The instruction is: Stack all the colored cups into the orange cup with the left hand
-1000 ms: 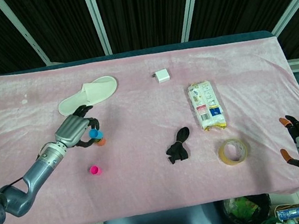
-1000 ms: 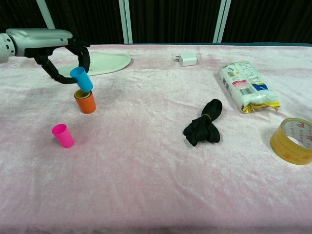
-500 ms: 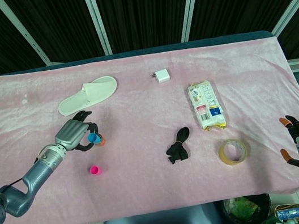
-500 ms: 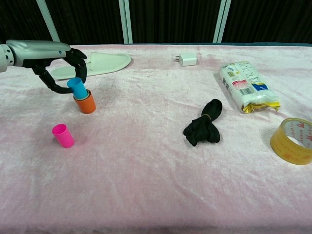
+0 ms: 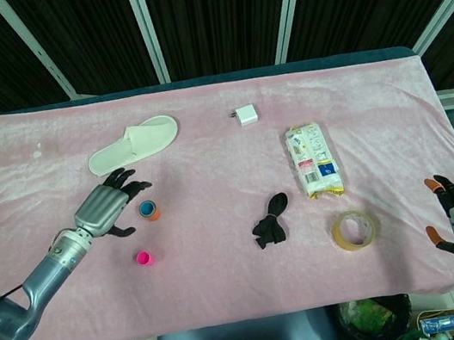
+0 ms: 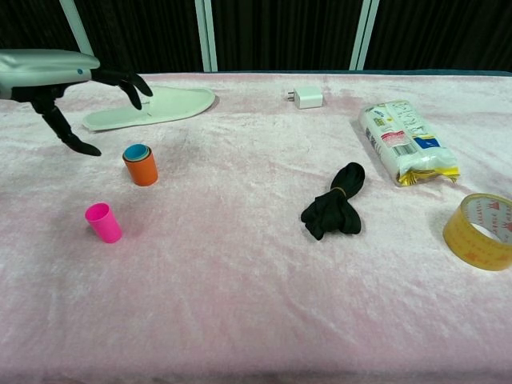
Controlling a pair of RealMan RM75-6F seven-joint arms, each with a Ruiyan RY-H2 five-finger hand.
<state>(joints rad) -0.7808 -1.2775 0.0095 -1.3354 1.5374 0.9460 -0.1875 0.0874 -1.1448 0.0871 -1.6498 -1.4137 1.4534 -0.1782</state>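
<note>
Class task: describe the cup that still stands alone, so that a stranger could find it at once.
Start at the white slipper on the pink cloth, then come toward the near edge past the orange cup. The pink cup stands alone there, upright and empty, while the orange one holds a blue cup.

- The snack packet [image 6: 406, 142], right of the black bundle [image 6: 336, 201], carries printed panels in red and blue, but the lettering is too small to read.
- The tape roll [image 6: 483, 230], near that packet, shows faint red marks inside its core, not legible.
</note>
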